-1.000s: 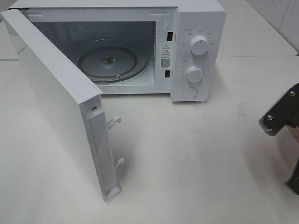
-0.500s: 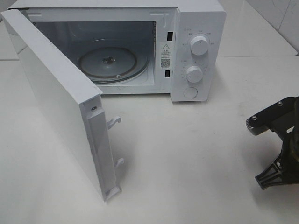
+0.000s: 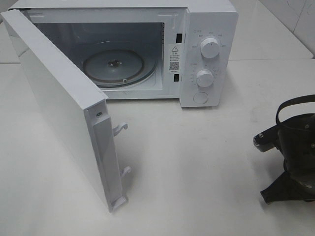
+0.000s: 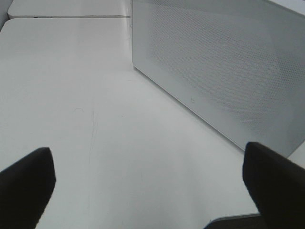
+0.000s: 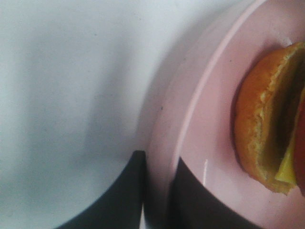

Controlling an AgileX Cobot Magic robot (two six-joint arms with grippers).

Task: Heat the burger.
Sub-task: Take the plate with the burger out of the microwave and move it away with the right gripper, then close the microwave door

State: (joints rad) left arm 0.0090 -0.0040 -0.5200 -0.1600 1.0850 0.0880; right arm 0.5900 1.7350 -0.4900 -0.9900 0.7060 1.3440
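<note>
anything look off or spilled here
Nothing stands out. The microwave door hangs wide open with its turntable bare, and the burger sits intact on the plate, whose rim the right gripper pinches.

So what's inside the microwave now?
Only the round glass turntable shows inside the open microwave, with no food on it. The door hides the left part of the cavity.

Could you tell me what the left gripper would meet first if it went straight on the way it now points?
Probably nothing soon: ahead of the open left gripper lies bare white table. The open microwave door stands off to one side of that line, though depth is hard to judge.
</note>
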